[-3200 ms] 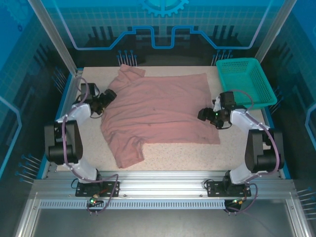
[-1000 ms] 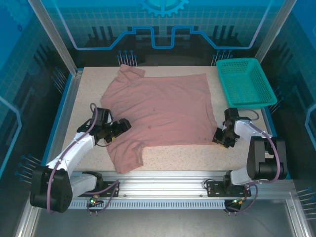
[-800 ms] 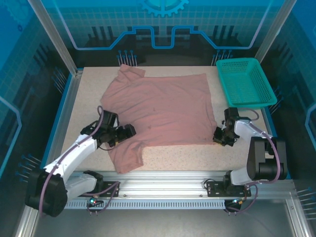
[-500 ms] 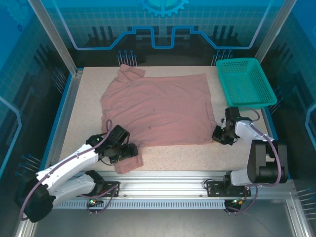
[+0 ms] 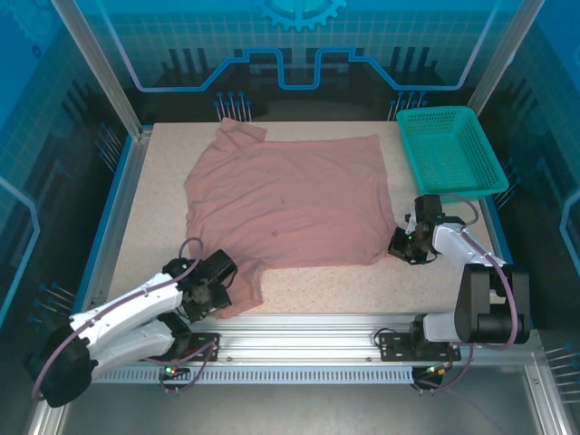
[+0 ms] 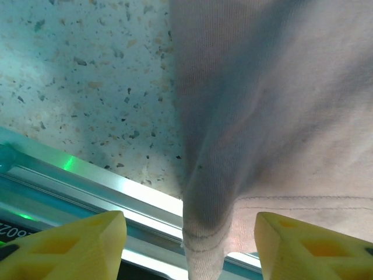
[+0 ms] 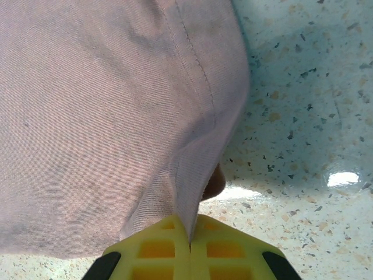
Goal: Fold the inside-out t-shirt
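The t-shirt (image 5: 290,199) lies spread flat on the counter (image 5: 154,181), just beside the basket (image 5: 471,113). The right claw (image 7: 189,245), near the basket's front corner, is pinched tight on the shirt's hem corner. The left claw (image 6: 189,236), at the sleeve farthest from the basket, stands part open with the sleeve hem between its jaws, not yet gripped. It should probably close fully on that hem before either arm lifts, then both should rise evenly. No brand, label or writing is readable on the shirt.

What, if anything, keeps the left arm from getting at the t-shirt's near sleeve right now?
Likely nothing, so yes. The left hand sits open right at the t-shirt sleeve, its hem between the fingers, and nothing blocks it.
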You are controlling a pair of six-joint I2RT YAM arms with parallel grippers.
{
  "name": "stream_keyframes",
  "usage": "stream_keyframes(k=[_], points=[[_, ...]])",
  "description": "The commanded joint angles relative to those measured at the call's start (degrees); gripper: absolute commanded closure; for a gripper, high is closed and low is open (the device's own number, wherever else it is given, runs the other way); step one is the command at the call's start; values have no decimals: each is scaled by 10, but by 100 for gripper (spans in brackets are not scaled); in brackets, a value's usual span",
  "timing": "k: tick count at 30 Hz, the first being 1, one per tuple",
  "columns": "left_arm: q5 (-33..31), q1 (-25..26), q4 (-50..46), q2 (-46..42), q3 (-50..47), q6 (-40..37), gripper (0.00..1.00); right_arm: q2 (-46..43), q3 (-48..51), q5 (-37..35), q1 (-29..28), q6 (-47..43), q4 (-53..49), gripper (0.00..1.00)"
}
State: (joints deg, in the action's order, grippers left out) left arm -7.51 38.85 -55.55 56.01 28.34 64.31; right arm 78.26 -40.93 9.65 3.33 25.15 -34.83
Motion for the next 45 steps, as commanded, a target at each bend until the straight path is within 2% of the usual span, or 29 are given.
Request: stream_keyframes(k=[1,11,20,26,30,39,45], points=[[20,4,28,32,1,-5,45,-7,8,14,4,-9,-1,97],[39,4,73,59,-6,-24,69,-19,9,-10,7,-8,-13,97],[34,-10,15,-23,5,-12,99,-19,16,-26,48,-4,-14,98],[47,-84,-34,-117,37,-32,100,-25,8,-20,56,-4,-16,98],[92,-172,-23,-127,72,-92,100,-26,-9,-1,56,-5,-15,97],[134,-301,63,-37,190,-216,100,27,-85,34,53,-15,-9,96],[155,-336,132,38,229,-251,100,77,-153,23,42,-13,-1,96]])
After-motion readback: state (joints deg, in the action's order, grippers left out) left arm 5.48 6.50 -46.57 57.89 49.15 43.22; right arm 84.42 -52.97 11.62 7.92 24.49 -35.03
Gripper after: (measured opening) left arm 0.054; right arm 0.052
